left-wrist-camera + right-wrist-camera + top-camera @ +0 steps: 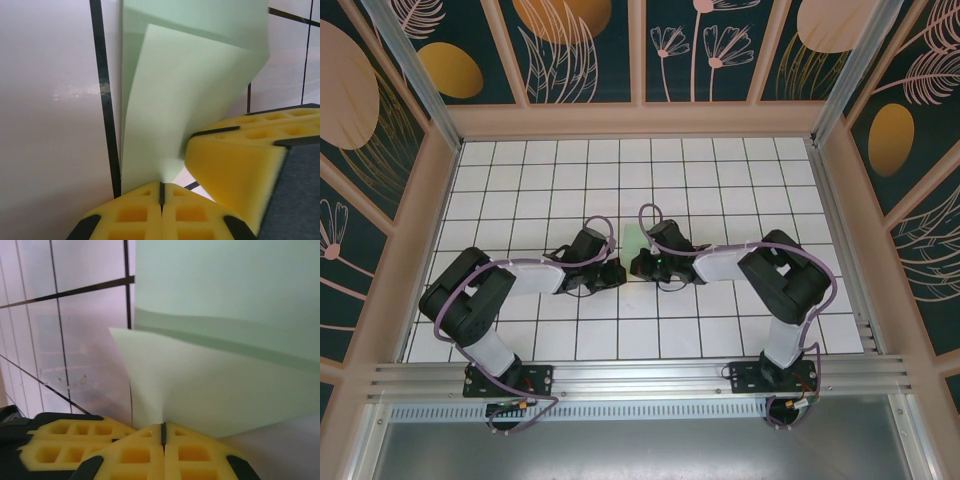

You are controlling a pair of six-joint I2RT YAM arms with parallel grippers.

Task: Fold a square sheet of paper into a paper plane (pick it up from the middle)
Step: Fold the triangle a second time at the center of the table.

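The square sheet of paper [632,238] is pale mint green and lies folded over between the two arms at mid-table. In the left wrist view the sheet [190,100] rises as a doubled flap, and my left gripper [161,192] is shut on its near edge. My right gripper [163,432] is shut on a lifted pale layer of the sheet [210,380], with a greener layer behind it. From above, the left gripper [619,269] and right gripper [637,265] nearly touch tip to tip. The right gripper's yellow fingers [240,165] crowd in beside the left one.
The floor is white grid tiles [720,180] with black lines, boxed in by dark flower-print walls in pale wooden frames [640,120]. An aluminium rail [640,375] runs along the near edge by the arm bases. The left gripper's yellow fingers [65,440] sit low on the left in the right wrist view.
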